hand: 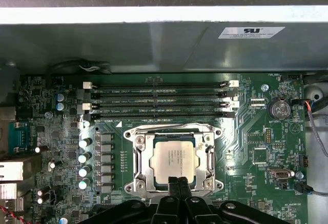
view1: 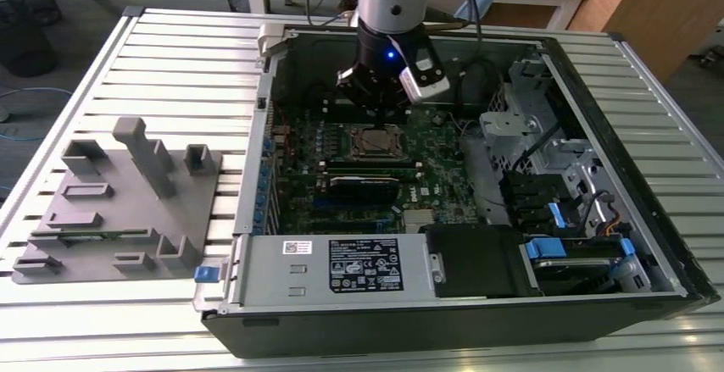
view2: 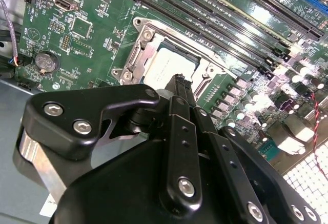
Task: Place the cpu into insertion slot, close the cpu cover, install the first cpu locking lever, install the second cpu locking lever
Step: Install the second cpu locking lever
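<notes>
Nearest, gripper (hand: pixel 177 183) with fingers pressed together, nothing visibly pinched between them, tips down right at the near side of the insertion slot (hand: pixel 134 187), close to the middle of the green motherboard (hand: pixel 266 131). Just beyond the tips, cpu (hand: pixel 174 161) already seated flat in the slot, silver top showing through the window of the cpu cover (hand: pixel 141 155), which looks folded down around it. So, by the look of it, placing done and cover closed. Thin wire lever (hand: pixel 169 127) lying along the slot's far side; hard to tell whether either lever is hooked, so levers judged the part left. Farther on, long black memory slots (hand: pixel 159 101) toward the board's far edge, then the grey case wall (hand: pixel 154 44).
</notes>
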You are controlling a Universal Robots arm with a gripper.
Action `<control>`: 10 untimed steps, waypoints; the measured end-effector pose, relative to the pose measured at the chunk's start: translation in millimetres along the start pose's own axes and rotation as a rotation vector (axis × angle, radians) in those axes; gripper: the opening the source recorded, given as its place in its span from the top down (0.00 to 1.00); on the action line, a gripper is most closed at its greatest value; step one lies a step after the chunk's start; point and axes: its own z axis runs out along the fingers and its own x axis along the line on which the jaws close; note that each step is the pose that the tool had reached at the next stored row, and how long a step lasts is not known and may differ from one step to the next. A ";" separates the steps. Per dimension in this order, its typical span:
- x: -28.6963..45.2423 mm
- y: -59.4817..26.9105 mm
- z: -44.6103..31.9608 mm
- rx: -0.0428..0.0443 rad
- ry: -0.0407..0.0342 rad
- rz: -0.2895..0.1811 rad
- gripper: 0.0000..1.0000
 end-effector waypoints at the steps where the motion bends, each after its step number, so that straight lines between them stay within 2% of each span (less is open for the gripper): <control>1: 0.0 -0.1 0.0 0.0000 0.0000 0.000 0.89; 10: -0.1 -4.4 -0.1 0.0009 0.0000 0.000 0.89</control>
